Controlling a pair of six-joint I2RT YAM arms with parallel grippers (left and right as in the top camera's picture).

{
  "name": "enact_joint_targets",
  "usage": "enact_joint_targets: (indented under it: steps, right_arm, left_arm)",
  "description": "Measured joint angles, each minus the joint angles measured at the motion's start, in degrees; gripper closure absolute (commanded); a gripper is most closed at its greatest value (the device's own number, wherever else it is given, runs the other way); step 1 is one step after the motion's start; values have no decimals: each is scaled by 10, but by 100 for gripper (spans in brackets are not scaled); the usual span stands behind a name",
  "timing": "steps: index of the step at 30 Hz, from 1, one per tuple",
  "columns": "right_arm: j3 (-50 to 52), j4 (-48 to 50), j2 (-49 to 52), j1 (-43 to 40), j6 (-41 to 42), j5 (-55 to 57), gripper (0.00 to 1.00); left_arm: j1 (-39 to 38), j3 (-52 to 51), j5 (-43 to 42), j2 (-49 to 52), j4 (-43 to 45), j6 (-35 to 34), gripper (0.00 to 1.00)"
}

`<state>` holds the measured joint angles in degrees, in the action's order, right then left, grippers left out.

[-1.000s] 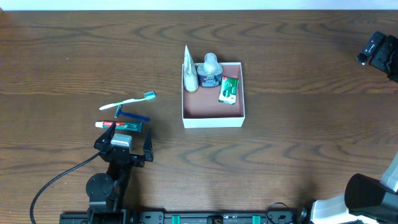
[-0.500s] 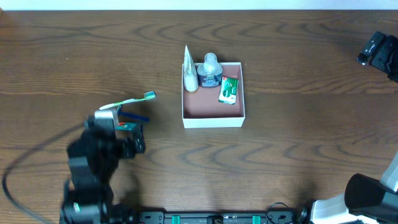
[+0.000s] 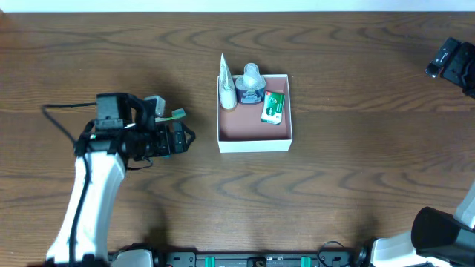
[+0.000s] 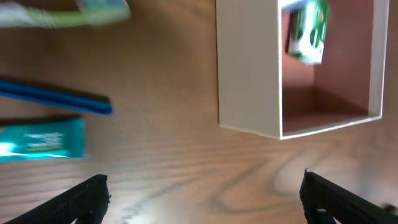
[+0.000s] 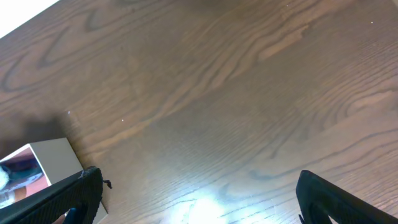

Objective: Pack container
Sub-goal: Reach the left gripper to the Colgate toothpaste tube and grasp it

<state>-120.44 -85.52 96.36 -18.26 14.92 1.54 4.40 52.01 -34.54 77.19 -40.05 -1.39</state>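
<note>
A white box (image 3: 254, 144) stands at mid-table holding a white tube (image 3: 226, 89), a grey-blue bottle (image 3: 251, 84) and a green packet (image 3: 272, 106). My left gripper (image 3: 183, 137) hovers left of the box, open and holding nothing. In the left wrist view a green toothbrush (image 4: 68, 14), a blue handle (image 4: 56, 98) and a teal toothpaste tube (image 4: 40, 140) lie left of the box (image 4: 249, 68), ahead of the open left gripper (image 4: 205, 199). Overhead, only the toothbrush head (image 3: 178, 113) shows past the arm. My right gripper (image 3: 451, 63) is far right, and the right gripper (image 5: 202, 199) is open over bare wood.
The left arm's cable (image 3: 63, 122) loops over the table at the far left. A corner of the box (image 5: 43, 158) shows at the left edge of the right wrist view. Dark wooden table (image 3: 356, 185) all around.
The left arm has swung up from the front edge and turned right, now covering the toothpaste and blue handle from above. The right arm has not moved.
</note>
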Motion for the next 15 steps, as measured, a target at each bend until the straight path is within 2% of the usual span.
enact_joint_targets:
  steps: [5,8,12,15]
  right_arm:
    - [0,0,0,0,0,0,1]
    - [0,0,0,0,0,0,1]
    - [0,0,0,0,0,0,1]
    - [0,0,0,0,0,0,1]
  left_arm:
    - [0,0,5,27,-1,-12,2]
    - [3,0,67,26,-9,-74,2]
    - [19,0,172,26,-24,-198,2]
    - [32,0,221,26,-10,-270,2]
